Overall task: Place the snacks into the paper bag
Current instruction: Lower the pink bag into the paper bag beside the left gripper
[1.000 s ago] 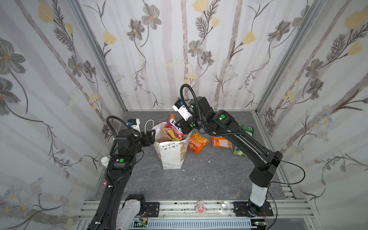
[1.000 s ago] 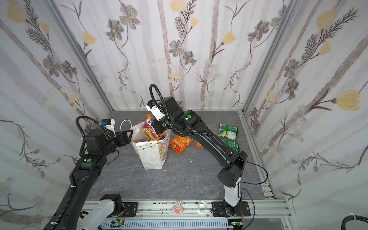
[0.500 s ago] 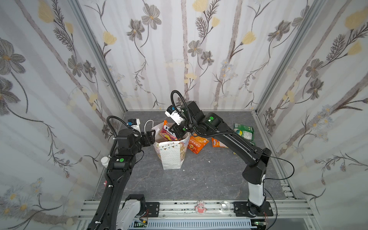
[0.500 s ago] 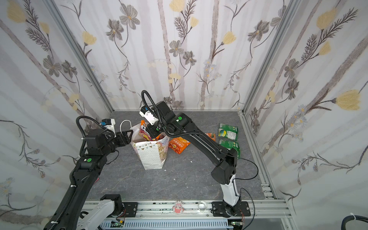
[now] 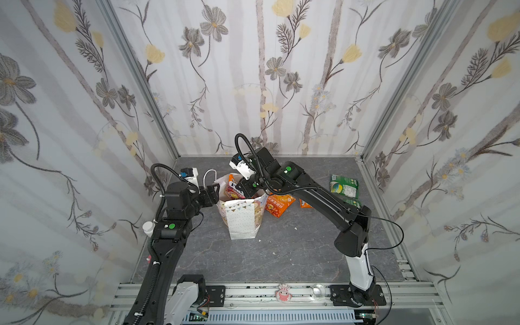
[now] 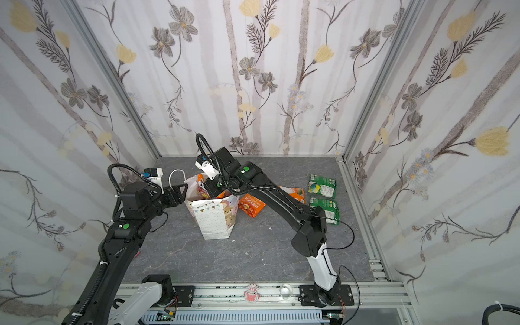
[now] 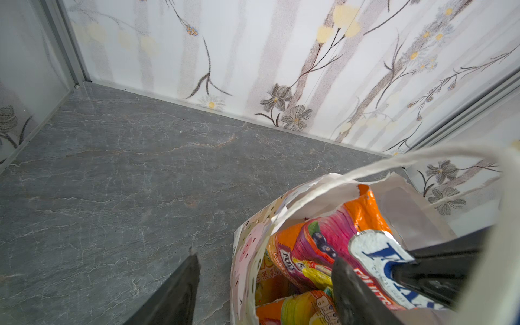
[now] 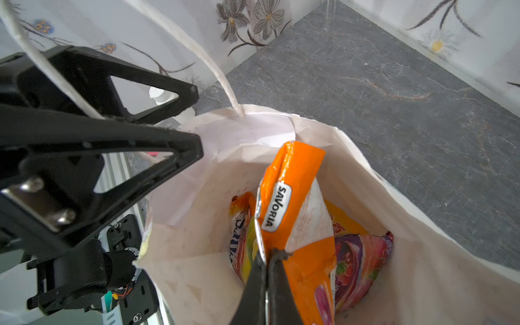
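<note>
The white paper bag (image 5: 242, 216) (image 6: 213, 222) stands upright left of the table's middle. My right gripper (image 5: 244, 189) (image 6: 213, 186) (image 8: 267, 253) is shut on the edge of an orange multicoloured candy packet (image 8: 292, 197) (image 7: 323, 239) and holds it in the bag's mouth. More packets lie deeper in the bag, among them a purple-red one (image 8: 360, 259). My left gripper (image 5: 214, 192) (image 6: 181, 192) (image 7: 264, 257) is open, one finger inside the rim and one outside, straddling the bag's wall. On the table right of the bag lie an orange packet (image 5: 278, 204) (image 6: 251, 205) and two green packets (image 5: 344, 187) (image 6: 323, 209).
A second orange packet (image 6: 292, 192) lies partly under my right arm. A small white bottle (image 5: 147, 226) stands at the table's left edge beside my left arm. Flowered walls close in three sides, and an aluminium rail (image 5: 253, 292) runs along the front.
My right gripper has moved left and down with the packet, from above the bag's right side into its mouth. The left arm and the bag have stayed still.
</note>
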Controlling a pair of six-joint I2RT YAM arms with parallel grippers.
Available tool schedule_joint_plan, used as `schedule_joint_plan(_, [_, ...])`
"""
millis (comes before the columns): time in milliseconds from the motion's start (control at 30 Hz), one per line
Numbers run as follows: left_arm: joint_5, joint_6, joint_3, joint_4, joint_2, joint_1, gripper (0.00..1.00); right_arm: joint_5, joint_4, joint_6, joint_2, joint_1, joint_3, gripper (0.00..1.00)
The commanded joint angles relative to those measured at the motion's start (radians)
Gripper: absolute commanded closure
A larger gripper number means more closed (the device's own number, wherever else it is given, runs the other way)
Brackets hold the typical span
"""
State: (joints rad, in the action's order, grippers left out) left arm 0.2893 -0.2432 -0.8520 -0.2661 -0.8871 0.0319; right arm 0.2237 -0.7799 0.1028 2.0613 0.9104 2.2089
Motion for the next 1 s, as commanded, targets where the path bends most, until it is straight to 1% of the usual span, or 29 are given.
schedule_joint_plan(0, [0.000,0.005,-0.004,0.002,-0.001,-0.001,0.26,-0.068,0.008,-0.006,0.012,0.003,0.027,0.89])
schedule_joint_plan(67, [0.002,0.005,-0.004,0.003,-0.002,-0.001,0.27,-0.108,-0.015,-0.012,0.018,0.005,0.045,0.80])
schedule_joint_plan(133, [0.002,0.005,-0.004,0.004,-0.003,-0.001,0.27,-0.140,-0.034,-0.019,0.022,0.007,0.064,0.67])
schedule_joint_plan(200, [0.002,0.005,-0.005,0.004,-0.005,0.000,0.27,-0.172,-0.044,-0.024,0.017,0.010,0.075,0.65])
schedule_joint_plan(267, [0.000,0.005,-0.006,0.004,-0.006,-0.001,0.27,-0.208,-0.040,-0.025,0.005,0.013,0.079,0.61])
schedule_joint_plan(333, [0.000,0.005,-0.005,0.004,-0.006,-0.001,0.27,-0.253,-0.033,-0.025,-0.007,0.017,0.080,0.59])
schedule_joint_plan(367, [0.001,0.005,-0.006,0.004,-0.007,-0.001,0.27,-0.298,-0.032,-0.024,-0.012,0.022,0.080,0.59])
schedule_joint_plan(433, [0.001,0.005,-0.005,0.005,-0.008,-0.001,0.27,-0.346,-0.033,-0.032,-0.019,0.031,0.082,0.61])
schedule_joint_plan(533, [0.000,0.005,-0.006,0.005,-0.010,-0.001,0.27,-0.331,-0.044,-0.033,-0.020,0.039,0.084,0.72])
schedule_joint_plan(600, [-0.002,0.005,-0.007,0.004,-0.010,-0.001,0.27,-0.346,-0.052,-0.026,-0.024,0.047,0.084,0.82])
schedule_joint_plan(633, [-0.003,0.007,-0.007,0.002,-0.008,-0.001,0.27,-0.351,-0.052,-0.014,-0.031,0.050,0.084,0.84])
schedule_joint_plan(700, [-0.006,0.007,-0.006,0.002,-0.006,-0.001,0.27,-0.356,-0.044,0.004,-0.060,0.057,0.084,0.81])
schedule_joint_plan(867, [-0.008,0.005,-0.005,0.005,-0.005,-0.001,0.27,-0.466,-0.037,0.030,-0.177,0.113,0.066,0.61])
schedule_joint_plan(933, [-0.006,0.005,-0.006,0.005,-0.008,-0.001,0.27,-0.458,-0.012,0.044,-0.225,0.123,0.013,0.56])
schedule_joint_plan(967, [-0.006,0.005,-0.006,0.005,-0.008,-0.001,0.27,-0.428,0.002,0.044,-0.244,0.126,-0.017,0.55])
